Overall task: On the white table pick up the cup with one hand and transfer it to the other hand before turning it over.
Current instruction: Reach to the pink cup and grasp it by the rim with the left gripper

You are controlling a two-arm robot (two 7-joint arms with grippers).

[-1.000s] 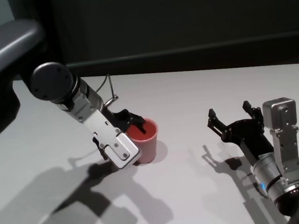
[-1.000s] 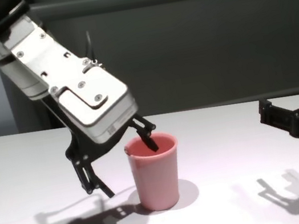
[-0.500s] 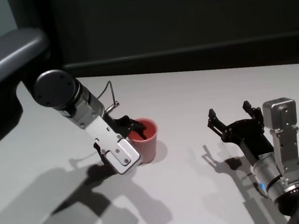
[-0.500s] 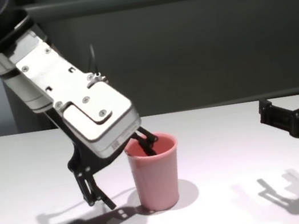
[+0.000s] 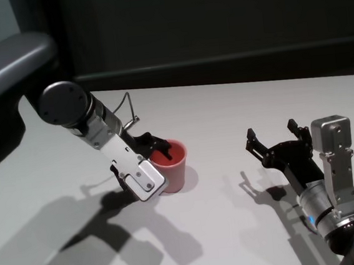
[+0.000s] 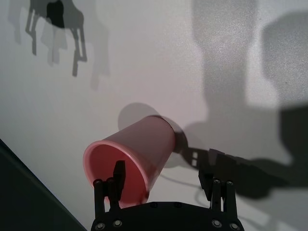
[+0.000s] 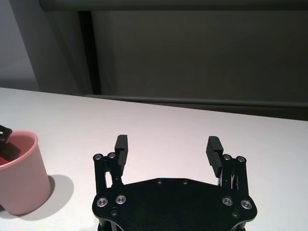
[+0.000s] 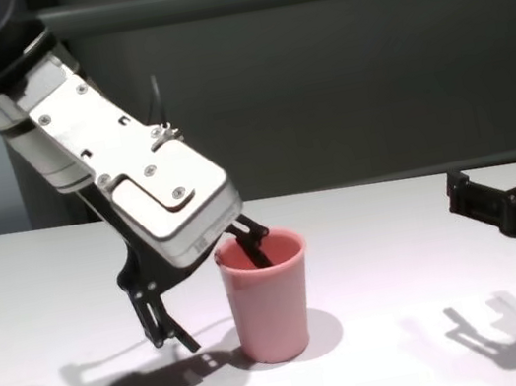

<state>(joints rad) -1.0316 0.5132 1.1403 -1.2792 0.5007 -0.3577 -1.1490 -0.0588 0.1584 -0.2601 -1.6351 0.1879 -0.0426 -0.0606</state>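
The left gripper (image 8: 218,295) is reaching down at a slant with its jaws spread wide, straddling the wall of the pink cup (image 8: 267,296), one finger (image 8: 254,250) dipping inside the rim. The cup is standing upright on the white table (image 8: 390,260). Well apart, the right gripper (image 5: 276,136) is hovering, wide and empty.
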